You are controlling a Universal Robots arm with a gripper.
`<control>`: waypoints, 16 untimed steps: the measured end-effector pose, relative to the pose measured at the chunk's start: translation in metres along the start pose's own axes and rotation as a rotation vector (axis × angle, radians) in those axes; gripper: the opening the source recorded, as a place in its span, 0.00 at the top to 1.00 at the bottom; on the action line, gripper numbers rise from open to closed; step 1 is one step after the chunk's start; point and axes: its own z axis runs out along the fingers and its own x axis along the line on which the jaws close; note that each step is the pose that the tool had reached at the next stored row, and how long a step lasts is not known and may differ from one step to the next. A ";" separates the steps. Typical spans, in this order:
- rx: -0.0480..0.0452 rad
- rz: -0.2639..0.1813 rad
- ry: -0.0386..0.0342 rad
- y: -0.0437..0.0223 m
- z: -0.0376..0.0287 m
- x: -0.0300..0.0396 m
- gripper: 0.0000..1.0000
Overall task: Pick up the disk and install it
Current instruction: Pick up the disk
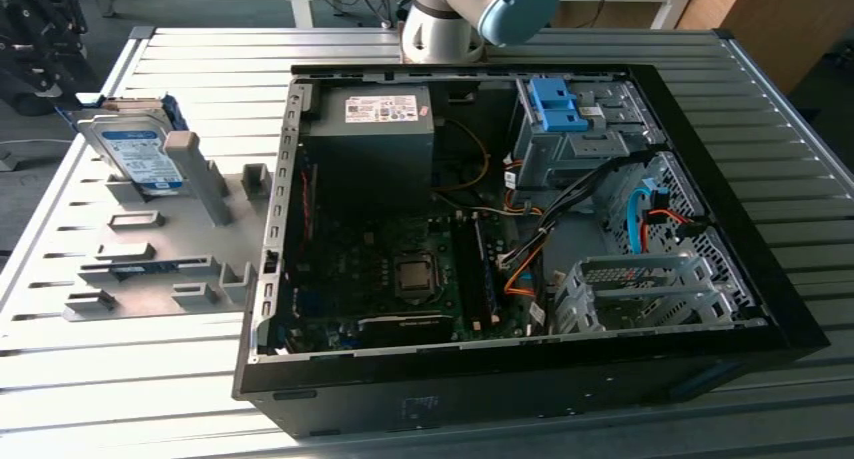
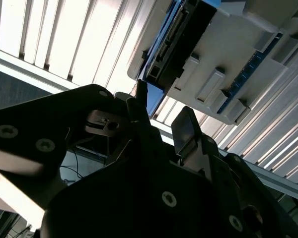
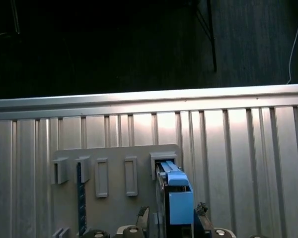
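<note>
The silver rectangular disk (image 1: 134,151) in its blue plastic frame stands on edge in a grey slotted holder (image 1: 147,279) at the exterior view's left. The end effector (image 2: 162,111), spread apart and empty, faces its thin edge.

exterior view: table (image 1: 134,379) lit unevenly, glaring white at left and dimmer at right, case (image 1: 534,389) interior left shaded | second wrist view: table glared white, gripper (image 2: 161,111) silhouetted | first wrist view: table lit brightly, background beyond left dark
</note>
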 end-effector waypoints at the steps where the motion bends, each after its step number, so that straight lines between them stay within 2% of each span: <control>1: 0.0002 0.000 -0.0001 0.0000 0.0001 0.0000 0.53; 9: 0.0000 -0.006 0.0000 0.0000 0.0005 0.0000 0.52; 10: -0.0001 -0.016 0.0001 -0.0001 0.0010 0.0000 0.45; 14: -0.0028 -0.075 -0.0010 0.0001 0.0032 0.0001 0.45; 16: -0.0034 -0.083 -0.0006 0.0002 0.0042 -0.0002 0.45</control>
